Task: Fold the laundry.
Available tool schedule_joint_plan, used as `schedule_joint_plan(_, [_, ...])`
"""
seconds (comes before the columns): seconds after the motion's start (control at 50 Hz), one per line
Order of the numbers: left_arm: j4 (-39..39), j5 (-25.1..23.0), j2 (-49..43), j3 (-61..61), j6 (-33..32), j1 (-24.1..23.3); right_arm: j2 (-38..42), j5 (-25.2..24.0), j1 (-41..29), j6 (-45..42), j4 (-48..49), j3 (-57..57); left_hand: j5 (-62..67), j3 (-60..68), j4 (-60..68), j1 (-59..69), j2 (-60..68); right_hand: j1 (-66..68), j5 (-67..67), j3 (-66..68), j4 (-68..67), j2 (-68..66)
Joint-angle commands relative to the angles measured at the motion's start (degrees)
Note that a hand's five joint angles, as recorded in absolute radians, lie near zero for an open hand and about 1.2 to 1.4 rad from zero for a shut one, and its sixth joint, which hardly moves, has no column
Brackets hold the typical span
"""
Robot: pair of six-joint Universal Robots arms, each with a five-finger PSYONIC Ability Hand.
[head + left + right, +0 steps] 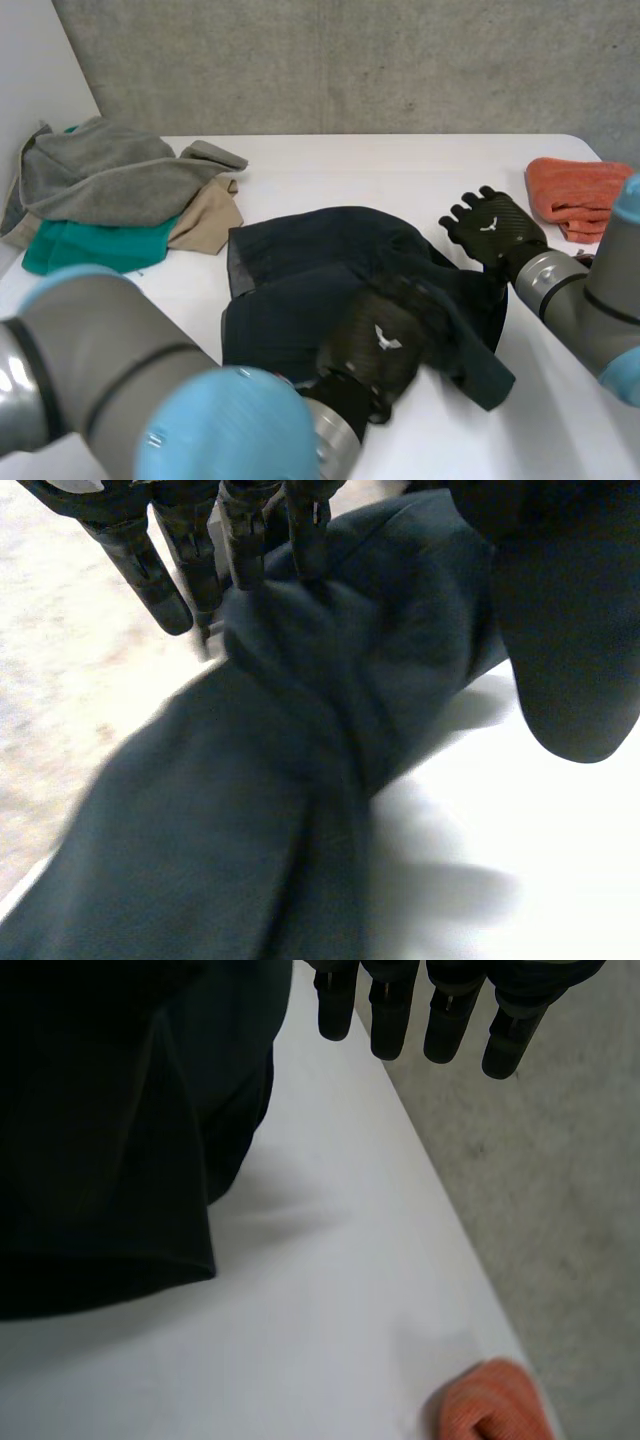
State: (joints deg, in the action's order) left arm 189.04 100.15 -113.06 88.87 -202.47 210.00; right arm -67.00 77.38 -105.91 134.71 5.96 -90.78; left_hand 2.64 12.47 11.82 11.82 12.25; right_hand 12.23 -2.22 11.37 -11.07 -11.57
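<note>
A dark navy garment [300, 280] lies crumpled in the middle of the white table [400, 165]. My left hand [385, 340] moves over its near right part. In the left wrist view the straight fingers [150, 570] touch a bunched ridge of the navy cloth [250, 820], with the thumb [570, 630] apart beside it; nothing is pinched. My right hand [495, 228] hovers open just off the garment's right edge, fingers spread. In the right wrist view its straight fingers [445, 1020] hang over bare table beside the garment's hem [100, 1160].
A pile of grey, teal and beige clothes [110, 190] sits at the back left. An orange towel [575, 195] lies at the right edge, and in the right wrist view the orange towel [490, 1410] is near the table's edge. Concrete floor lies beyond.
</note>
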Motion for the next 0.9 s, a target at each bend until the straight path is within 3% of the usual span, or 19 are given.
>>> schedule_joint_plan(0.02, [-5.16, 5.05, 6.88, 3.15, 0.49, 8.75, -0.07, 2.95, -0.79, 10.39, -17.02, 6.49, 12.03, 12.20, 12.84, 12.84, 12.41, -2.23, 2.22, -1.37, 1.07, 1.57])
schedule_joint_plan(0.1, [-9.12, 2.78, 9.61, 6.31, 1.37, 13.23, 0.11, 2.87, -1.14, 11.80, -22.83, 7.37, 14.56, 14.73, 15.38, 15.38, 14.95, -2.23, 2.22, -1.37, 1.07, 1.57])
schedule_joint_plan(0.22, [-10.80, -3.99, 10.76, 11.76, 1.72, 19.38, -0.41, 2.87, -1.49, 11.45, -20.04, 5.10, 9.21, 9.38, 10.02, 10.02, 9.59, -2.23, 2.22, -1.37, 1.07, 1.57])
schedule_joint_plan(0.28, [-10.27, -5.14, 9.80, 12.47, 1.72, 20.36, -0.77, 2.78, -1.93, 11.01, -18.27, 3.60, 7.00, 7.17, 7.82, 7.82, 7.39, -2.23, 2.22, -1.37, 1.07, 1.57])
schedule_joint_plan(0.36, [-6.95, -4.79, 4.54, 11.69, -0.02, 21.67, -1.29, 3.04, -2.81, 9.69, -15.46, 1.23, 0.79, 0.96, 1.60, 1.60, 1.17, -2.23, 2.22, -1.37, 1.07, 1.57])
schedule_joint_plan(0.62, [-1.75, -2.95, -7.08, 5.53, -9.00, 22.82, -2.97, 2.95, -4.13, 7.67, -8.60, -3.87, 2.11, 2.27, 2.92, 2.92, 2.49, -2.23, 2.22, -1.37, 1.07, 1.57])
schedule_joint_plan(0.66, [-1.39, -2.60, -8.04, 4.83, -9.52, 22.73, -2.88, 2.95, -4.48, 7.67, -8.34, -4.14, 6.46, 6.63, 7.27, 7.27, 6.84, -2.23, 2.22, -1.37, 1.07, 1.57])
schedule_joint_plan(0.7, [-0.17, -1.72, -9.36, 3.77, -9.96, 22.73, -2.79, 2.95, -4.75, 7.58, -8.16, -4.49, 21.89, 22.06, 22.71, 22.71, 22.28, -2.23, 2.22, -1.37, 1.07, 1.57])
schedule_joint_plan(0.74, [0.89, -0.84, -9.81, 3.25, -10.40, 22.91, -2.70, 3.04, -4.92, 7.58, -8.07, -4.49, 46.72, 46.88, 47.53, 47.53, 47.10, -2.23, 2.22, -1.37, 1.07, 1.57])
schedule_joint_plan(0.76, [2.37, 0.47, -9.89, 2.63, -10.93, 23.26, -2.61, 3.22, -5.10, 7.58, -7.99, -4.49, 67.16, 67.32, 67.97, 67.97, 67.54, -2.23, 2.22, -1.37, 1.07, 1.57])
schedule_joint_plan(0.9, [16.08, 6.28, -3.32, -0.79, -14.53, 27.03, -3.23, 4.71, -5.19, 7.85, -7.20, -4.49, 67.36, 67.53, 68.18, 68.18, 67.75, -2.23, 2.22, -1.37, 1.07, 1.57])
